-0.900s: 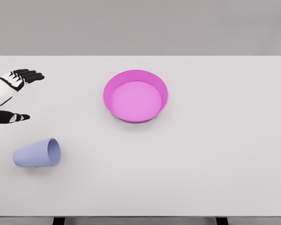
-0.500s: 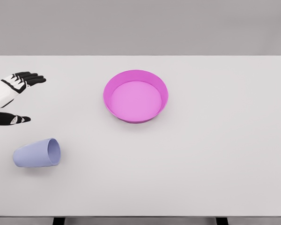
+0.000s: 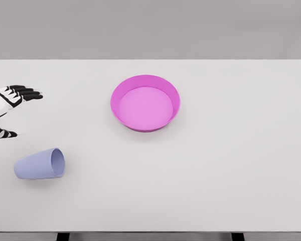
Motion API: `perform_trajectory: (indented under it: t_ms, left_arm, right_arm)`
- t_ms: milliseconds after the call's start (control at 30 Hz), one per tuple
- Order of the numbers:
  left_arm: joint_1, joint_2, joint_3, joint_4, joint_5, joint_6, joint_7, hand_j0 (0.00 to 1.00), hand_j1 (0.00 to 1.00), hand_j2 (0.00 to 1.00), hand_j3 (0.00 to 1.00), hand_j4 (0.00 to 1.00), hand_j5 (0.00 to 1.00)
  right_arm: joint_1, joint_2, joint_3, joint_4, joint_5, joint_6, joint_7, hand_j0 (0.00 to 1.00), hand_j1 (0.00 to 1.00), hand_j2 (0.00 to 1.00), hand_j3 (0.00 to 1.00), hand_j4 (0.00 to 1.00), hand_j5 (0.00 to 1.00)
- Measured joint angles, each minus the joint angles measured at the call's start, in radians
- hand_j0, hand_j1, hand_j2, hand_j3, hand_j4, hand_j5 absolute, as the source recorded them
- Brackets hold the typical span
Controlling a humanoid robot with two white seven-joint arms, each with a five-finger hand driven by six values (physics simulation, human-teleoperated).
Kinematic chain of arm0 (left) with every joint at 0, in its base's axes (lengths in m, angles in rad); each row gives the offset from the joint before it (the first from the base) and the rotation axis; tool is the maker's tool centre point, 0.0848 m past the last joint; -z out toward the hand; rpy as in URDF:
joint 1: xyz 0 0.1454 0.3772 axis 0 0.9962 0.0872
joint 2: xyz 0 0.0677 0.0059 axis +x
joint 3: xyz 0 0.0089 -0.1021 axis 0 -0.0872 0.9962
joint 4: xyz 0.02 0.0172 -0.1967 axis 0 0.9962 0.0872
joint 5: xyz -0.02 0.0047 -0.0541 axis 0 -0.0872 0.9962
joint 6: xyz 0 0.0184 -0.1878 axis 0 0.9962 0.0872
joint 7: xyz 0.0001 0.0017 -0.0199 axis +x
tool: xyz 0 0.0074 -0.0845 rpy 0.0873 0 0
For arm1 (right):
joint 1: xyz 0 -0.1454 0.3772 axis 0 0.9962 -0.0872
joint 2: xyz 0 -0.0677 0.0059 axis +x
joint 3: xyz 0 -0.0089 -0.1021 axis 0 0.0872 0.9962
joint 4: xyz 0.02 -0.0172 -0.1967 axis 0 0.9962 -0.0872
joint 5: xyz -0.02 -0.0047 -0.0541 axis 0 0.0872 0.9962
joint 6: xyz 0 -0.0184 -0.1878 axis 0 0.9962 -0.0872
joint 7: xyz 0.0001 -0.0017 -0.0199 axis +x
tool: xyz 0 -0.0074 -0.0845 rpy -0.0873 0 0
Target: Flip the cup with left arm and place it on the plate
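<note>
A pale blue cup [image 3: 39, 164] lies on its side near the table's front left, its mouth facing right. A pink plate [image 3: 145, 103] with a raised rim sits behind it, toward the table's middle. My left hand [image 3: 12, 110] shows at the left edge, above and behind the cup. Its black fingers [image 3: 25, 92] are spread, the thumb [image 3: 1, 133] is held apart, and nothing is in the hand. It is well clear of the cup. The right arm is out of view.
The white table [image 3: 231, 165] spans the whole view, its front edge near the bottom of the picture. A plain grey wall stands behind it.
My left hand has drawn back to the left and dropped slightly toward the table, so less of it shows. The cup and plate have not moved.
</note>
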Motion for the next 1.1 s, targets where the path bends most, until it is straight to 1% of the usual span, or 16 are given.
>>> perform_trajectory:
  t_ms: [67,100,133,167,300,400,500,633,733,800,833,933,1100]
  left_arm:
    - [0.003,0.045,-0.013,-0.007,0.008,0.000,0.003,1.00,1.00,1.00,1.00,1.00,1.00]
    - [0.017,0.062,-0.019,-0.014,0.024,0.000,0.003,1.00,1.00,1.00,1.00,1.00,1.00]
    - [0.041,0.081,-0.033,-0.024,0.059,0.000,0.003,1.00,1.00,1.00,1.00,1.00,1.00]
    - [0.049,0.104,-0.052,-0.032,0.108,0.000,0.003,1.00,1.00,1.00,1.00,1.00,1.00]
    - [0.054,0.188,-0.150,-0.049,0.294,0.000,0.000,1.00,1.00,1.00,1.00,1.00,1.00]
    - [0.055,0.228,-0.203,-0.054,0.383,0.000,-0.001,1.00,1.00,1.00,1.00,1.00,1.00]
    - [0.075,0.259,-0.241,-0.059,0.446,0.000,-0.001,1.00,1.00,1.00,1.00,1.00,1.00]
    - [0.113,0.285,-0.259,-0.083,0.479,0.000,0.000,1.00,1.00,1.00,1.00,1.00,1.00]
    - [0.120,0.306,-0.262,-0.103,0.496,0.000,0.002,1.00,1.00,1.00,1.00,1.00,1.00]
    - [0.141,0.319,-0.264,-0.110,0.511,0.000,0.004,1.00,1.00,1.00,1.00,1.00,1.00]
    - [0.143,0.324,-0.264,-0.112,0.521,0.000,0.005,1.00,1.00,1.00,1.00,1.00,1.00]
    - [0.158,0.326,-0.265,-0.115,0.540,0.000,0.020,1.00,1.00,1.00,1.00,1.00,1.00]
    - [0.179,0.312,-0.265,-0.125,0.540,0.000,0.068,1.00,1.00,1.00,1.00,1.00,1.00]
  right_arm:
    - [0.000,0.000,0.000,0.000,0.000,0.000,0.000,1.00,1.00,1.00,1.00,1.00,1.00]
    - [0.000,0.000,0.000,0.000,0.000,0.000,0.000,1.00,1.00,1.00,1.00,1.00,1.00]
    - [0.000,0.000,0.000,0.000,0.000,0.000,0.000,1.00,1.00,1.00,1.00,1.00,1.00]
    - [0.000,0.000,0.000,0.000,0.000,0.000,0.000,1.00,1.00,1.00,1.00,1.00,1.00]
    - [0.000,0.000,0.000,0.000,0.000,0.000,0.000,1.00,1.00,1.00,1.00,1.00,1.00]
    - [0.000,0.000,0.000,0.000,0.000,0.000,0.000,1.00,1.00,1.00,1.00,1.00,1.00]
    - [0.000,0.000,0.000,0.000,0.000,0.000,0.000,1.00,1.00,1.00,1.00,1.00,1.00]
    - [0.000,0.000,0.000,0.000,0.000,0.000,0.000,1.00,1.00,1.00,1.00,1.00,1.00]
    - [0.000,0.000,0.000,0.000,0.000,0.000,0.000,1.00,1.00,1.00,1.00,1.00,1.00]
    - [0.000,0.000,0.000,0.000,0.000,0.000,0.000,1.00,1.00,1.00,1.00,1.00,1.00]
    - [0.000,0.000,0.000,0.000,0.000,0.000,0.000,1.00,1.00,1.00,1.00,1.00,1.00]
    - [0.000,0.000,0.000,0.000,0.000,0.000,0.000,1.00,1.00,1.00,1.00,1.00,1.00]
    - [0.000,0.000,0.000,0.000,0.000,0.000,0.000,1.00,1.00,1.00,1.00,1.00,1.00]
